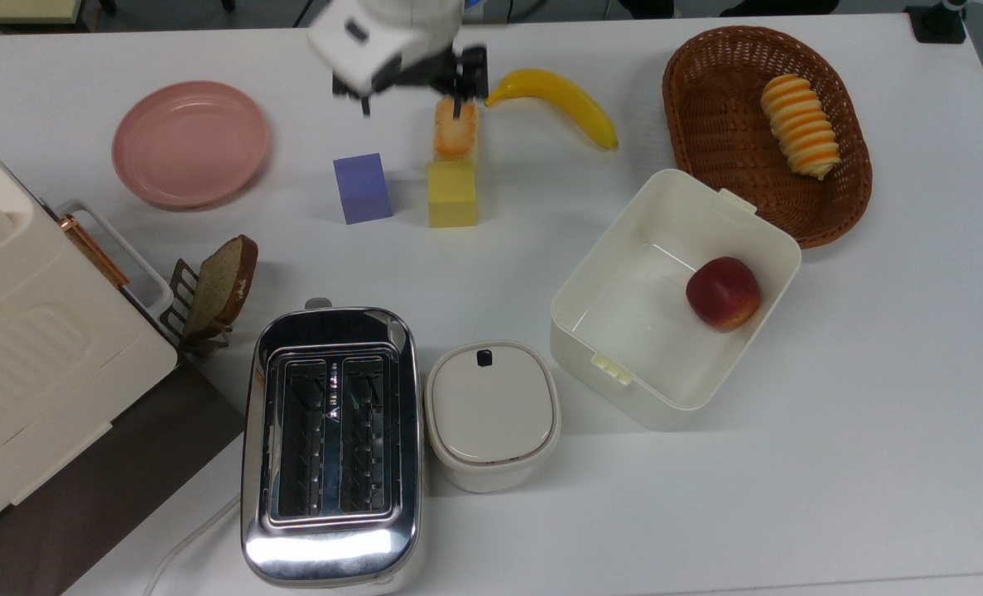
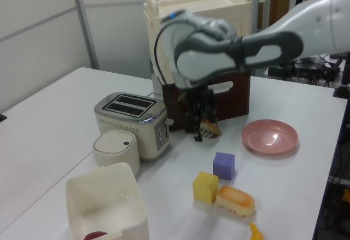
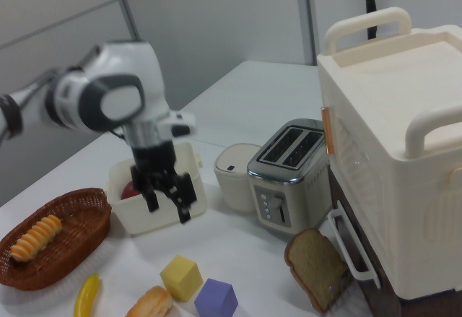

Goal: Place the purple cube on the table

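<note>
The purple cube (image 1: 363, 188) rests flat on the table (image 1: 831, 397), free of any grip, in the part of the surface toward the top view's upper edge. It stands just beside the yellow cube (image 1: 451, 193), with a narrow strip of bare table between the 2 blocks. In the left view the purple cube (image 2: 223, 165) sits between the yellow cube (image 2: 205, 187) and the pink plate (image 2: 270, 136). In the right view the purple cube (image 3: 216, 299) lies near the lower edge, close to the yellow cube (image 3: 180, 277).

The gripper (image 1: 412, 91) hangs in the air above the table near the top view's upper edge, apart from the purple cube. Its fingers are spread wide and hold nothing, as the right view confirms for the gripper (image 3: 167, 203). In the left view the gripper (image 2: 200, 125) is raised above the table surface.

A bread-like piece (image 1: 455, 128) lies touching the yellow cube on its far side in the top view. A banana (image 1: 556, 101) lies near it. The pink plate (image 1: 190, 142) sits toward the top view's left. A wicker basket (image 1: 763, 132) occupies the top view's upper right corner. An open white box (image 1: 673, 298) contains 1 apple (image 1: 723, 293). A toaster (image 1: 331, 443) and a lidded white container (image 1: 492, 414) stand near the top view's lower edge.
</note>
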Available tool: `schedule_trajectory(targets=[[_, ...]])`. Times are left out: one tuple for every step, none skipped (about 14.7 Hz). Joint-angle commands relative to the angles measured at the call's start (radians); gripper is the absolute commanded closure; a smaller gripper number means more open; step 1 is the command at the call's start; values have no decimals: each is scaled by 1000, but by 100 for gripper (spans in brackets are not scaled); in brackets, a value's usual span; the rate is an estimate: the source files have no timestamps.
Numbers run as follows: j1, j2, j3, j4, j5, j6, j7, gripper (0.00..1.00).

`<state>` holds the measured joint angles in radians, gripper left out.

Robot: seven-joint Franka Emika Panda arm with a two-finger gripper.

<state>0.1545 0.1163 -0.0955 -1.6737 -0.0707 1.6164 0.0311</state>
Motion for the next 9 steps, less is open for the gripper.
schedule_trajectory(targets=[[13, -64, -16, 64, 17, -75, 24, 0], [10, -70, -21, 74, 23, -75, 26, 0], [5, -72, -27, 78, 34, -76, 26, 0], [-4, -73, -32, 87, 46, -95, 26, 0], [-13, -76, -32, 92, 48, -113, 26, 0], [-16, -84, -32, 94, 52, -121, 32, 0], [-16, -89, -33, 94, 60, -121, 56, 0], [-18, -93, -35, 92, 63, -119, 84, 0], [-18, -93, -35, 94, 63, -119, 92, 0]])
